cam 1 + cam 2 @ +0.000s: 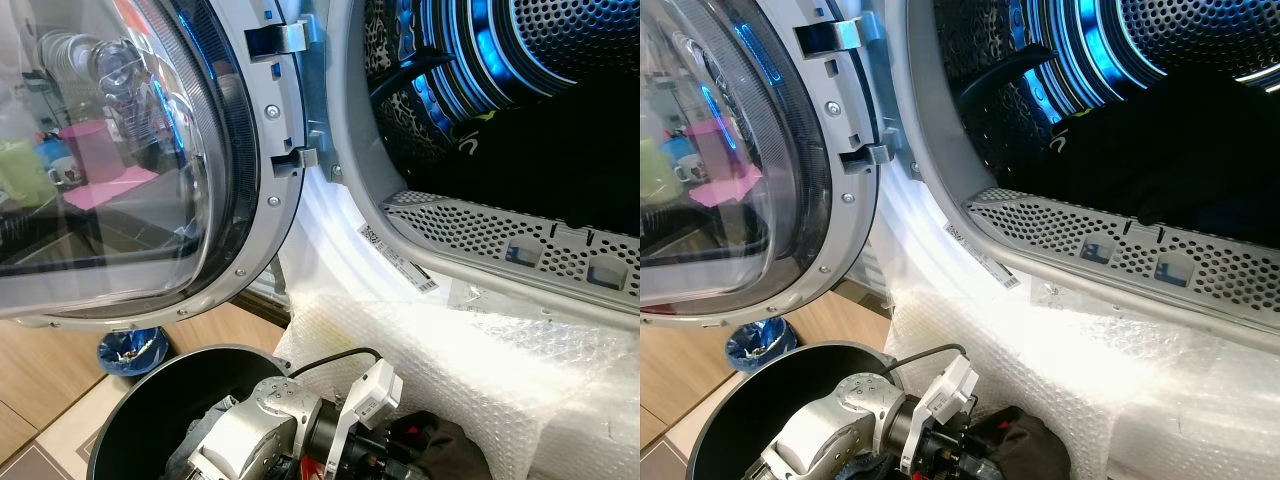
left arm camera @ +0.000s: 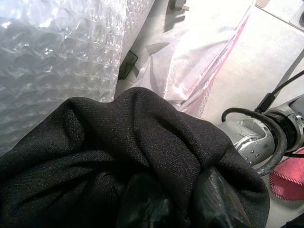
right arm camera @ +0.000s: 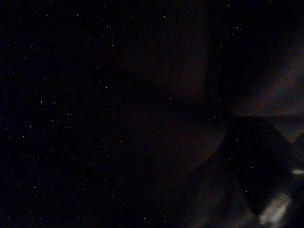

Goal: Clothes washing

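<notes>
Left hand (image 2: 180,202) clamps a black garment (image 2: 133,152); eye views add the open washer drum (image 1: 520,60) above.

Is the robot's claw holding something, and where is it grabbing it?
Yes. The left claw pinches a black cloth by a bunched-up fold. The right wrist view is too dark to tell.

Crinkly clear bubble wrap sheet (image 1: 470,370) draped under the machine's opening, small blue crumpled bag (image 1: 132,350) sitting in front of the pale wooden cabinet (image 1: 45,375), pink box (image 1: 88,150) and pale green cup (image 1: 20,170) seen through the glass
</notes>
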{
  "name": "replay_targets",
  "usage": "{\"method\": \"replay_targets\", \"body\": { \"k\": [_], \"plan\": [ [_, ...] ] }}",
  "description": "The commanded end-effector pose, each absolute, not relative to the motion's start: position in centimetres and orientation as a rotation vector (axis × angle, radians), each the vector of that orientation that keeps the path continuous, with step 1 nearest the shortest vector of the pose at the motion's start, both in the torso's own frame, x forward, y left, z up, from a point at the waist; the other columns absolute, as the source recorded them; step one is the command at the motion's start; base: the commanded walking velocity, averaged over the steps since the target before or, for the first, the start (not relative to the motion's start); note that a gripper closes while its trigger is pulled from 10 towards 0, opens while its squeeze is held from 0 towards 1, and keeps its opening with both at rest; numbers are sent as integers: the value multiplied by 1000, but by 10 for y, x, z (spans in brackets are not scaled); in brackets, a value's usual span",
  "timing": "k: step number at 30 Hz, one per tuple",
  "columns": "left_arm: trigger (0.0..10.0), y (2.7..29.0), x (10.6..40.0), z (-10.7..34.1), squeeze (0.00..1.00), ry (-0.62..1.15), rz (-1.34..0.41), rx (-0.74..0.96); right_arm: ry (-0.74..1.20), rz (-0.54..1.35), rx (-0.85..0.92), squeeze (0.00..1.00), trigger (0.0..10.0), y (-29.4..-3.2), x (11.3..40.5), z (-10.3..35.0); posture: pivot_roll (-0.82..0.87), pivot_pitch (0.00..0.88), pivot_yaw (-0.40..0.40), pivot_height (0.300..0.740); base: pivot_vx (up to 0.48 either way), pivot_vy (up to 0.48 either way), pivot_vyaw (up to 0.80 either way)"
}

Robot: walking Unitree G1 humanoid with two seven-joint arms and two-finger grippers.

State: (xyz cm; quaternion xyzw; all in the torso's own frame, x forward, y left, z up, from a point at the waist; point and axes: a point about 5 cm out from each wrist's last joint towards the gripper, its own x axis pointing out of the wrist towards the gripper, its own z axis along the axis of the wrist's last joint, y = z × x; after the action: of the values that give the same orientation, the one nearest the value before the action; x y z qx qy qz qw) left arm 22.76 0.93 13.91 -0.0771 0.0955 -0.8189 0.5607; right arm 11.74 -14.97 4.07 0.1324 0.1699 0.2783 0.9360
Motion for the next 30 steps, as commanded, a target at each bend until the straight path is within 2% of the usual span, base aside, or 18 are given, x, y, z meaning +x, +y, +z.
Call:
{"method": "replay_targets", "body": {
  "k": [1, 2, 30],
  "plan": [
    [0, 10, 227, 148, 0, 185, -1950, -193, 347, 560, 284, 0, 10000, -147, 118, 38, 21, 0, 112, 740, 0, 0, 0],
    [0, 11, 227, 148, 0, 190, -1951, -194, 334, 553, 296, 0, 0, -146, 120, 39, 21, 0, 113, 740, 0, 0, 0],
    [0, 16, 228, 149, 0, 221, -1951, -198, 180, 566, 438, 0, 0, -141, 123, 50, 19, 0, 132, 740, 0, 0, 0]
  ]
}}
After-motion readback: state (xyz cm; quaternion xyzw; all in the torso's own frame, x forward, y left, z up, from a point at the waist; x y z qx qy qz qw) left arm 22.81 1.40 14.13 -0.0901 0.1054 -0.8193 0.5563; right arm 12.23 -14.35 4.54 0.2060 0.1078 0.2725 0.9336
